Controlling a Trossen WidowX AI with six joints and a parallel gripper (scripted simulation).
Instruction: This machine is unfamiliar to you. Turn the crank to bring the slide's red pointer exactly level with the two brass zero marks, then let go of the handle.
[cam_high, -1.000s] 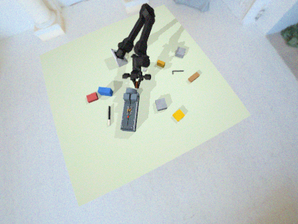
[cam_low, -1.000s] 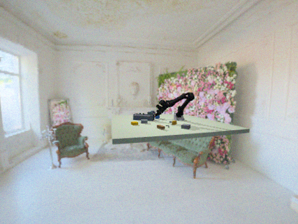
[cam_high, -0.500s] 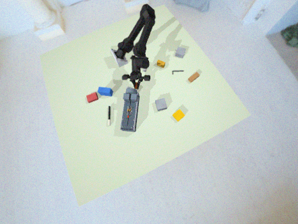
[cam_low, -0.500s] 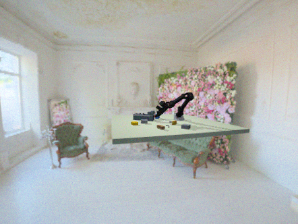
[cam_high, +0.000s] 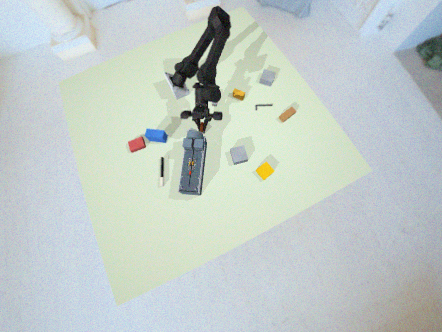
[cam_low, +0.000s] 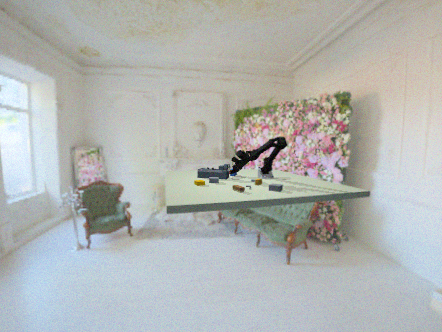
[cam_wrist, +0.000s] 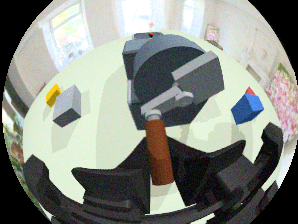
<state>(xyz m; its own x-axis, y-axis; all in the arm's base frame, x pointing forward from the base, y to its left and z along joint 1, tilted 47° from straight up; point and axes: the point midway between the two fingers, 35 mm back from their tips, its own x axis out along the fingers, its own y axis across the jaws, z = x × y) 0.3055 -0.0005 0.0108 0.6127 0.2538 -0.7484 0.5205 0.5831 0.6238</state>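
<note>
The crank machine (cam_high: 198, 181) (cam_low: 209, 173) is a long dark grey box, with its round crank hub (cam_wrist: 160, 75) at the end nearest the arm. The red pointer (cam_high: 190, 173) is in its top slot, off the brass zero marks (cam_high: 192, 163), toward the end away from the crank. A small red spot also shows at the top of the wrist view, too small to judge. My gripper (cam_high: 201, 125) (cam_wrist: 159, 146) is shut on the orange-brown crank handle (cam_wrist: 161, 162), which points back between the fingers. The grey crank arm (cam_wrist: 164, 99) slants up right from it.
A blue block (cam_high: 156, 135) (cam_wrist: 247, 108) and red block (cam_high: 136, 144) lie on one side, with a black-and-white pen (cam_high: 162, 171). A grey block (cam_high: 239, 155) (cam_wrist: 67, 106) and yellow block (cam_high: 265, 171) lie on the other. An orange block (cam_high: 239, 94) and hex key (cam_high: 263, 105) are farther back.
</note>
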